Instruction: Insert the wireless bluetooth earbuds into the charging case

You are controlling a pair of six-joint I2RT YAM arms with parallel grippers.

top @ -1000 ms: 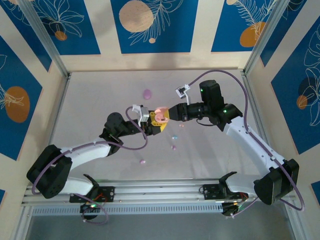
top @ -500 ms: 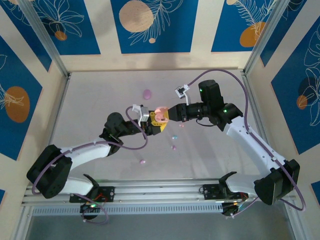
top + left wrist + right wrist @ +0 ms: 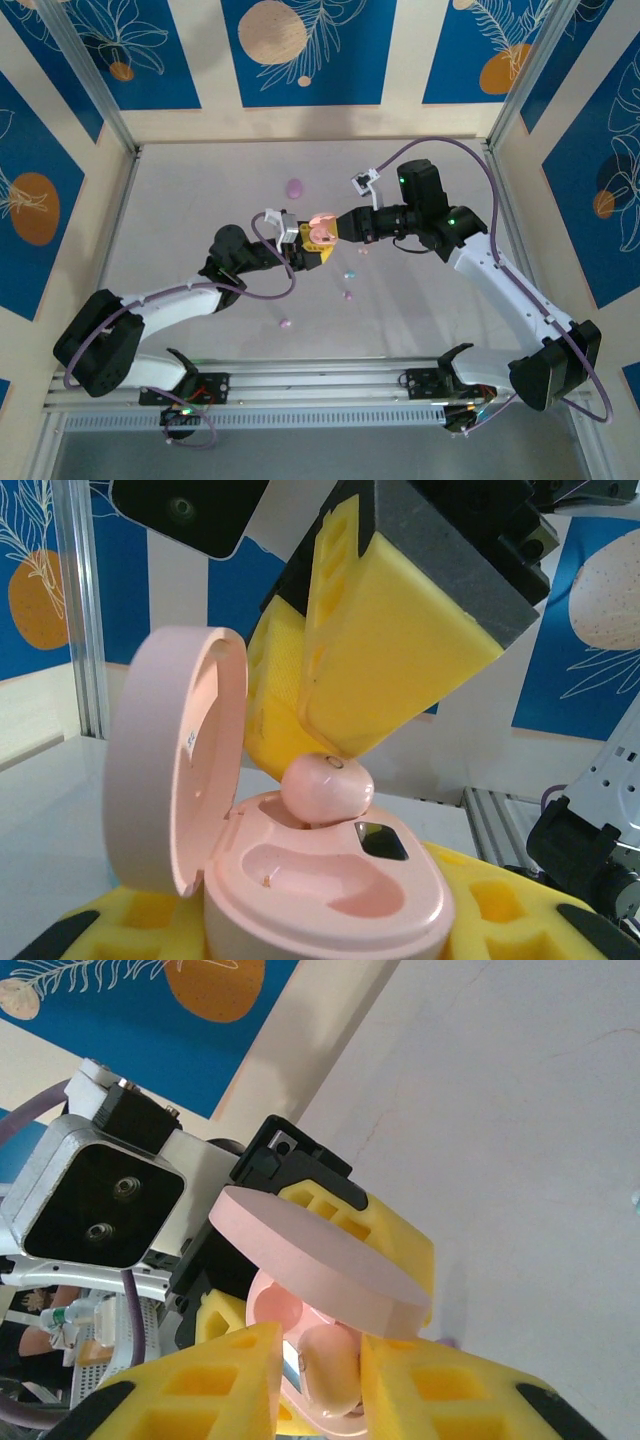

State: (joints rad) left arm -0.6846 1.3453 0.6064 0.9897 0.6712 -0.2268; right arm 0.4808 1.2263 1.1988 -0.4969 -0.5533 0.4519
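Right pincer (image 3: 320, 1340) flanks pink earbud (image 3: 327, 787) resting on open pink case (image 3: 330, 880), cannot tell if gripped; left pincer (image 3: 314, 246) clamps case.

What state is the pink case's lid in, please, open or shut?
Open: the lid stands upright off the pink case, baring an empty socket beside a pink earbud.

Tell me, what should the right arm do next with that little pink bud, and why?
Probably ease the right jaws apart to let go. The pink earbud sits between them and rests on one well of the pink case, which the left jaws hold with its lid open. It looks slightly perched, so a gentle release seems safest.
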